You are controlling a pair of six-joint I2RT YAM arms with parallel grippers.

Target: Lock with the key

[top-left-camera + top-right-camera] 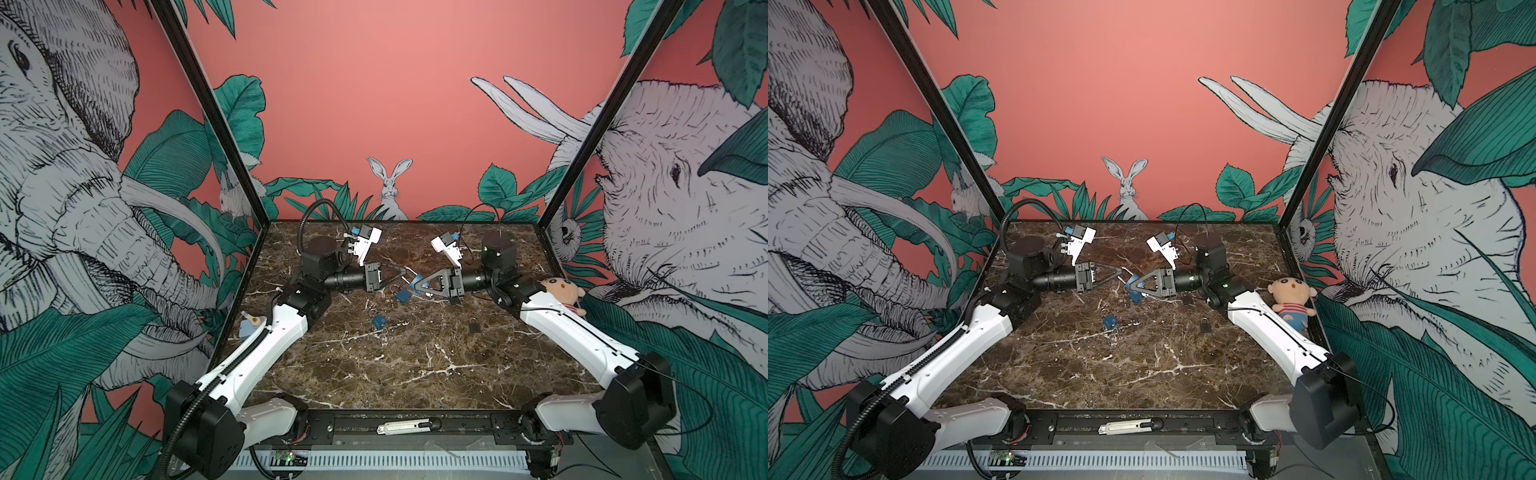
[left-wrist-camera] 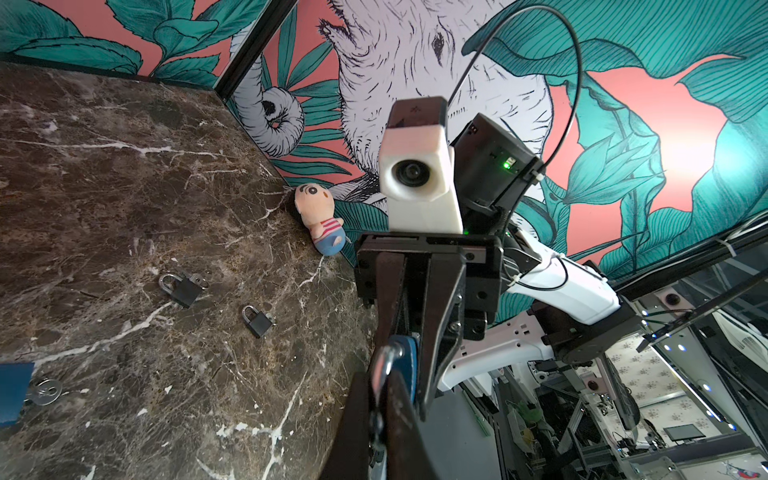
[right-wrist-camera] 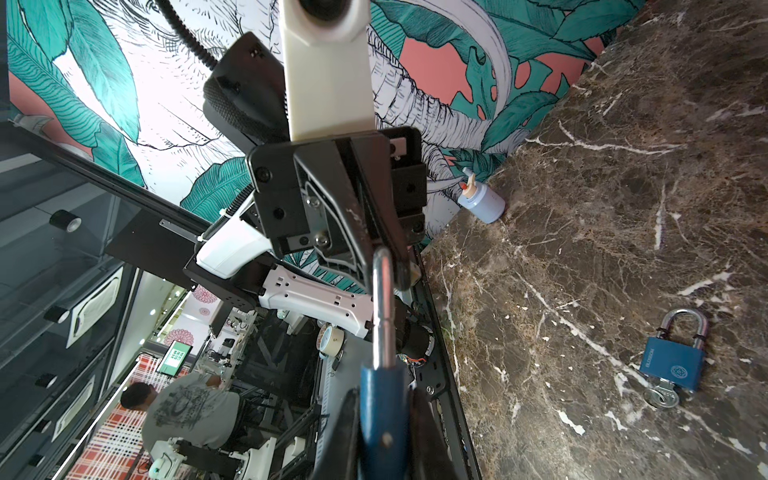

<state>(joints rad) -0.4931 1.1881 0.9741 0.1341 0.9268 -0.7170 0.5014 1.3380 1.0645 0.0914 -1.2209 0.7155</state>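
**Locking step: hold and press**

In both top views the left tool (image 1: 405, 272) and right tool (image 1: 415, 283) meet tip to tip above the bench (image 1: 395, 374). Left wrist view: the right tool is clamped on the blue body of a padlock (image 2: 409, 357), and the left tool is closed fully on its shackle (image 2: 381, 365). The key (image 2: 45, 390) lies well apart on the bench, on a ring touching a spare padlock (image 2: 12, 390); neither tool holds it. Right wrist view: the shackle shows edge-on, so whether it is seated cannot be told. Recommended: grip the body firmly, press the shackle straight along its legs without twisting, then free the left tool for the key.
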